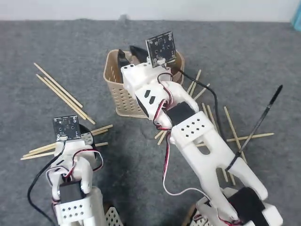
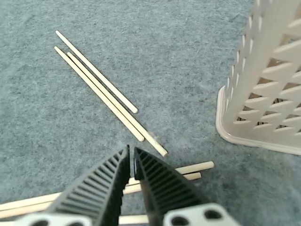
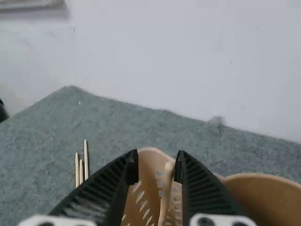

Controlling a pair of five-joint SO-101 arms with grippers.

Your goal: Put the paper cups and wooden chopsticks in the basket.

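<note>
My right gripper hangs open over the beige slotted basket; in the high view the right gripper sits above the basket's back rim. A tan rounded shape beside it may be a paper cup; I cannot tell. My left gripper is shut and empty, low over the carpet. Three wooden chopsticks lie just beyond its tips, and more chopsticks lie under its fingers. The basket's corner stands to one side.
In the high view, several chopsticks are scattered under and beside the right arm. Others lie left of the basket and by the left arm. A black strip sticks out from the right arm.
</note>
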